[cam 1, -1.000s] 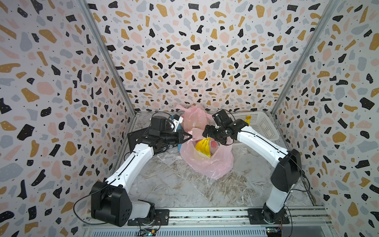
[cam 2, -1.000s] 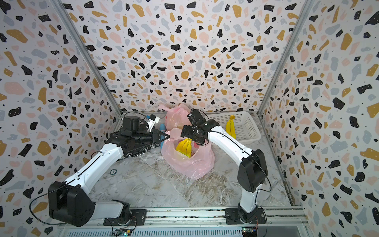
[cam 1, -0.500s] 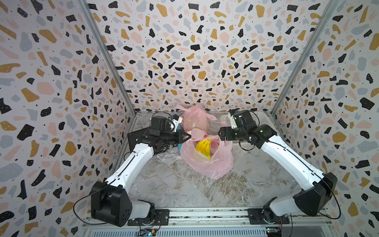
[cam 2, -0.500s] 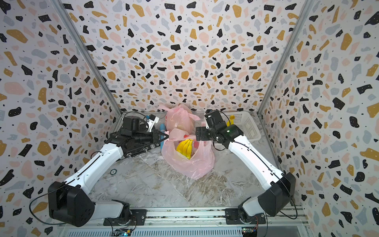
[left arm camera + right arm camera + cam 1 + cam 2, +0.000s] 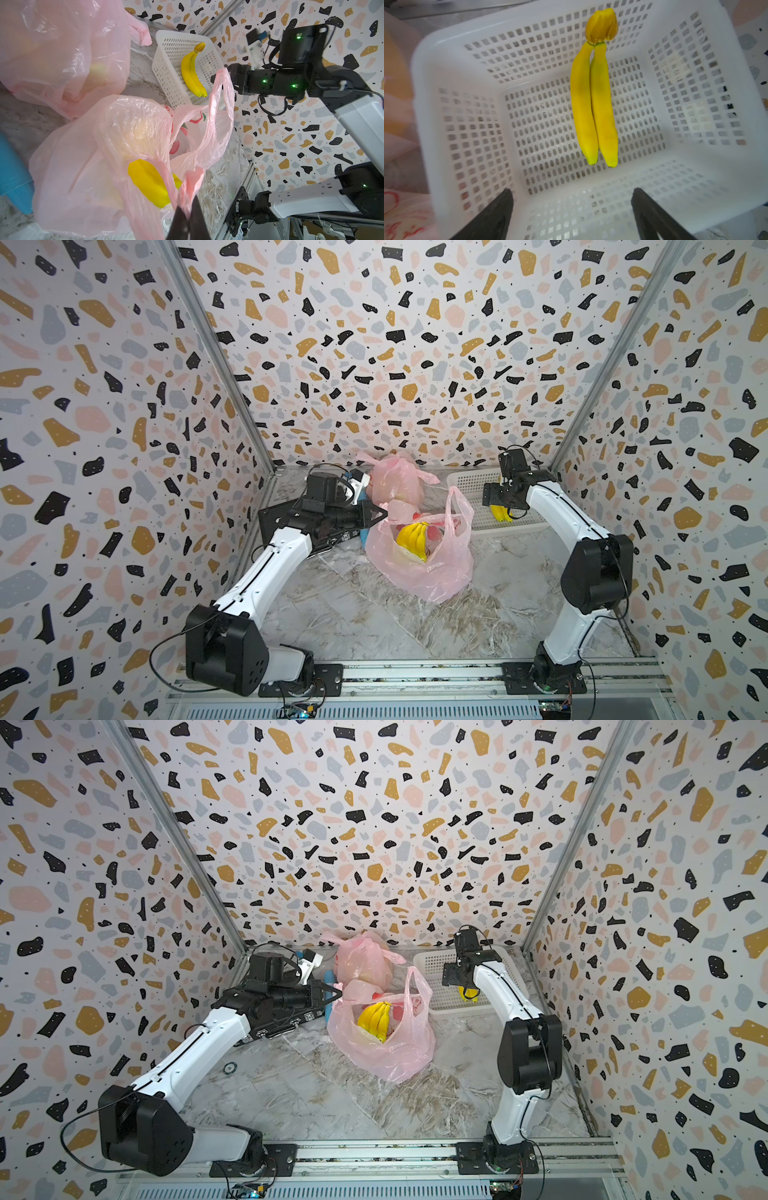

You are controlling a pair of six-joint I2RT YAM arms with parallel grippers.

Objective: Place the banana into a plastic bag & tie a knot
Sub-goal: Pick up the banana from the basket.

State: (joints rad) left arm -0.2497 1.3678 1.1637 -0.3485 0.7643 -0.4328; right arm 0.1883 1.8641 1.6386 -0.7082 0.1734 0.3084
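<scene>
A pink plastic bag [image 5: 419, 568] [image 5: 382, 1048] stands open mid-table with a yellow banana bunch [image 5: 413, 537] [image 5: 149, 182] inside it. My left gripper [image 5: 384, 513] [image 5: 188, 209] is shut on the bag's near handle [image 5: 192, 178] and holds it up. The far handle stands free. A pair of bananas [image 5: 593, 108] [image 5: 192, 72] lies in the white basket [image 5: 436, 52] [image 5: 469, 485] at the back right. My right gripper [image 5: 572, 190] [image 5: 494, 497] hovers over the basket's near wall, open and empty, with the bananas ahead of its fingers.
Another filled pink bag [image 5: 395, 479] sits against the back wall, just behind the open one. A blue object [image 5: 12, 170] lies beside the bags, and a black case [image 5: 274, 518] is under my left arm. Patterned walls close in on three sides.
My right arm has swung away from the bag's mouth, rightwards and back, to above the basket. The left gripper and the bag have stayed put.
</scene>
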